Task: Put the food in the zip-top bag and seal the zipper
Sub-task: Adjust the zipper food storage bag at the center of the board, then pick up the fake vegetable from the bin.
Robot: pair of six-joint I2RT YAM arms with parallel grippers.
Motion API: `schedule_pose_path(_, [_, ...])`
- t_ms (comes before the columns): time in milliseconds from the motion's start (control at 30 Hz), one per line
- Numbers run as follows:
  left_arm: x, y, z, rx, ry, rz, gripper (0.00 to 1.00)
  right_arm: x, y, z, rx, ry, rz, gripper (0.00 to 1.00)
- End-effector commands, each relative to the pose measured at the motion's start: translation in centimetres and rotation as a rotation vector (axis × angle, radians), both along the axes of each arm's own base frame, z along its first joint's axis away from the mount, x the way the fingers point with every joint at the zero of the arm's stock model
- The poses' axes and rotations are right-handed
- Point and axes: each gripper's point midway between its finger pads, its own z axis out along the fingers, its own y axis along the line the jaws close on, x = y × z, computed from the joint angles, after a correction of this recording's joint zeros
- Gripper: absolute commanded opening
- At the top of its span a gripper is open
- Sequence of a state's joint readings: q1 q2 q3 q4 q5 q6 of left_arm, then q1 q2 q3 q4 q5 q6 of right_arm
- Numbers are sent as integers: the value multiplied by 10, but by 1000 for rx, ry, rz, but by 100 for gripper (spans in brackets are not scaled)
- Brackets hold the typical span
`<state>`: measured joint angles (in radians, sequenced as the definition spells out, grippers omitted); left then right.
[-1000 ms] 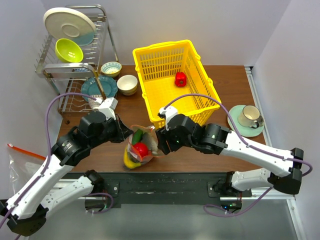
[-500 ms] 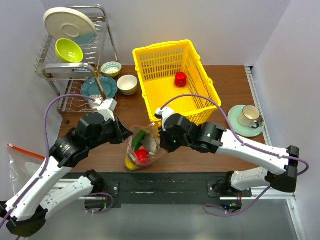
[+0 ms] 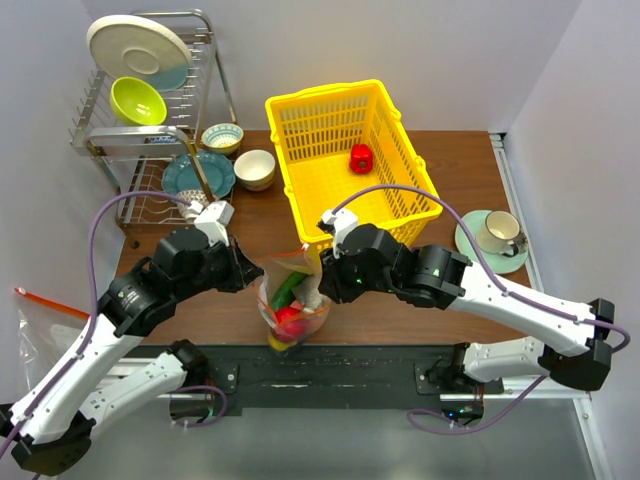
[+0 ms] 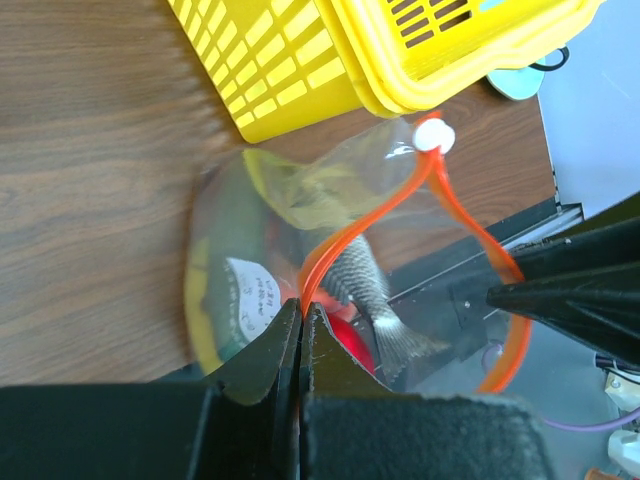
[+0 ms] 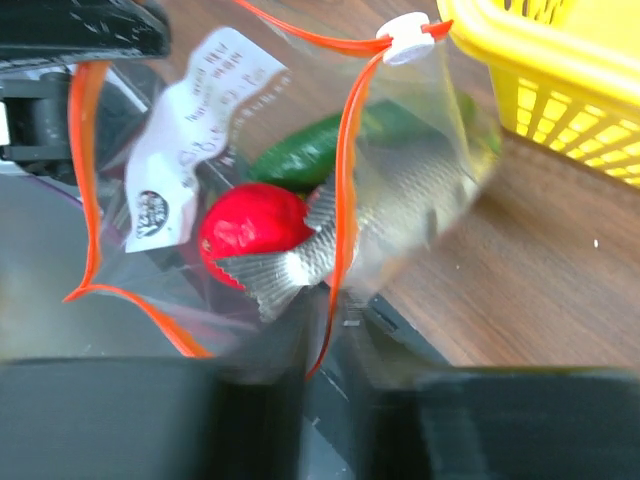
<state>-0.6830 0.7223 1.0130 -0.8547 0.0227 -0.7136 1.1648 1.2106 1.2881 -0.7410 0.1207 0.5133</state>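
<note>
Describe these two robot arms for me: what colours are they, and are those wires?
The left arm and right arm both have smooth white shells with bulky black joints. A thin purple cable loops loosely along each. Each arm ends in a black claw with two tapering fingers: left claw, right claw.

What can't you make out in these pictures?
- Right wrist view: the right gripper's fingers are motion-blurred; whether they pinch the zipper is unclear.
- Right wrist view: print on the white label is too small and blurred to read.
- Top view: a second flat bag is partly hidden by the left arm.
</note>
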Motion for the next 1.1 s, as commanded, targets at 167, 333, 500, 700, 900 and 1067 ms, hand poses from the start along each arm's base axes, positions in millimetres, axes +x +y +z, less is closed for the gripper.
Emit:
schedule_pose_path(167, [7,-7,0,-12,-34,-16,0,21,-17,49,3,-144,-73,33])
schedule_pose_path(333, [8,-9,-4,-18,-29,-20,0,51,-34,66,-72,-246,-157,31])
schedule_pose_path(500, [9,-12,-3,-26,-28,-29,0,106,-47,73,-117,-279,-267,31])
schedule_pose_path(700, [12,-17,-3,-31,-26,-37,0,181,-66,68,-267,-333,-408,32])
schedule_pose_path(900, [14,-20,-4,-34,-22,-41,0,260,-73,21,-446,-304,-493,42])
schedule_pose_path(1067, [16,-23,-4,-36,-18,-48,0,324,-73,-22,-563,-286,-535,79])
